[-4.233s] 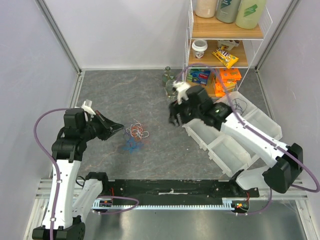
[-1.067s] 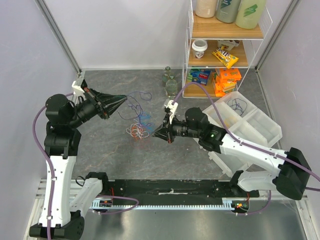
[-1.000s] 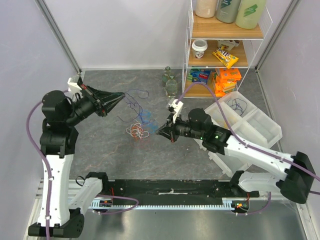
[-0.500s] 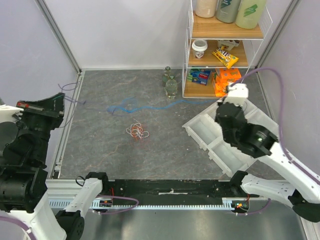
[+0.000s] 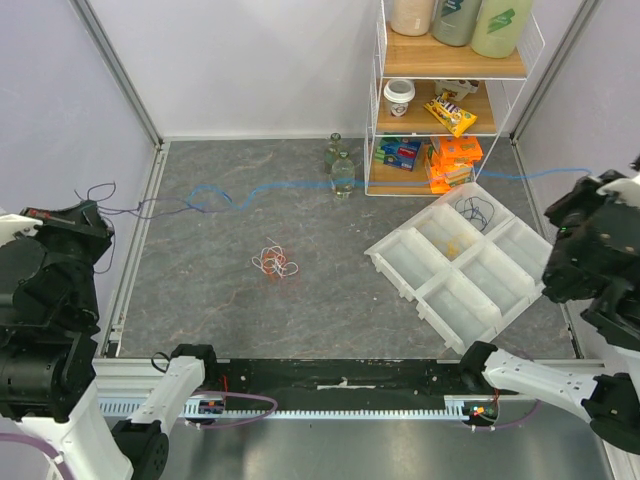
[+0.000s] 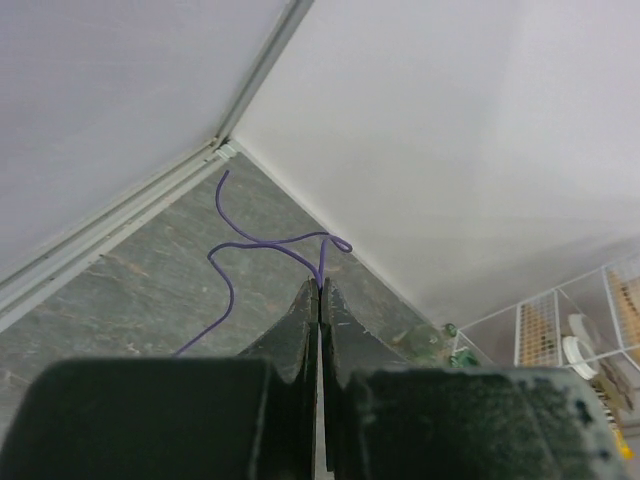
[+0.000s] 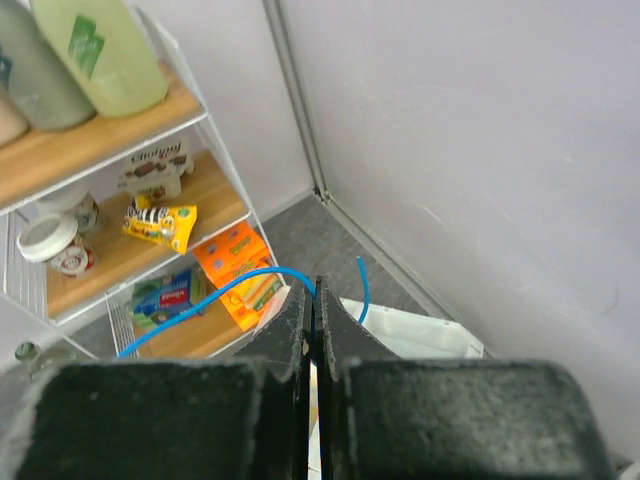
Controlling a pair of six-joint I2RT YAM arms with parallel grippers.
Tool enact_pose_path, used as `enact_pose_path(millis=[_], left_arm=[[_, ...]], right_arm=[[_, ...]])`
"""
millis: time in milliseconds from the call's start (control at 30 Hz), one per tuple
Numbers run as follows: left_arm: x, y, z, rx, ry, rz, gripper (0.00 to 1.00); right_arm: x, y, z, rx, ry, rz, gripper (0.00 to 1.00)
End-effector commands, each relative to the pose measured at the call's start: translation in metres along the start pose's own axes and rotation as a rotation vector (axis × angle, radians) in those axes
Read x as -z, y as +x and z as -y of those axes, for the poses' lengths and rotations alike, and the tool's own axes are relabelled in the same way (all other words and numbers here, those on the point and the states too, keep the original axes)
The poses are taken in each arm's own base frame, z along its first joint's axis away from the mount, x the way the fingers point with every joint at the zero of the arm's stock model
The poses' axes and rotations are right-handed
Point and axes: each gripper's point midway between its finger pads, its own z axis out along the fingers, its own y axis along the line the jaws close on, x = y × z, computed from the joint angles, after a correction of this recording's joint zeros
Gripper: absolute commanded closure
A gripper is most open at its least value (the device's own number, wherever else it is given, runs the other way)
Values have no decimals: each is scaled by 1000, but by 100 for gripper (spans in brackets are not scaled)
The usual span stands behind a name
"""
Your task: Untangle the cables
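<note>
A blue cable (image 5: 300, 185) is strung loosely across the back of the floor from left to right. My right gripper (image 5: 588, 183), raised at the far right, is shut on its end; in the right wrist view the blue cable (image 7: 200, 305) runs out from between the tips of the right gripper (image 7: 313, 290). A purple cable (image 5: 150, 207) joins the blue one at a loop on the left. My left gripper (image 5: 97, 214) is shut on it, with the purple cable (image 6: 230, 270) leaving the tips of the left gripper (image 6: 320, 286). A small orange, white and red tangle (image 5: 275, 263) lies on the floor, apart from both grippers.
A white compartment tray (image 5: 470, 300) lies tilted at the right with a dark wire in one section. A wire shelf (image 5: 450, 100) of snacks and bottles stands at the back right, with two glass bottles (image 5: 342, 170) beside it. A black rail (image 5: 340, 385) runs along the near edge.
Both arms have swung further apart and up. The blue cable has been pulled straighter and toward the back, and the purple cable is drawn out to the left. The small tangle stayed put.
</note>
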Motion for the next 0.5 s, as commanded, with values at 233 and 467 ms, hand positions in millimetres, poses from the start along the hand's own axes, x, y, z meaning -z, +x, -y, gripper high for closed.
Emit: enact_pose_path(millis=[233, 467], left_arm=[[-9, -9, -30, -123, -143, 83, 98], [-11, -4, -36, -150, -161, 78, 98]], right_arm=[[12, -80, 82, -136, 138, 64, 100], [15, -108, 101, -143, 104, 115, 100]])
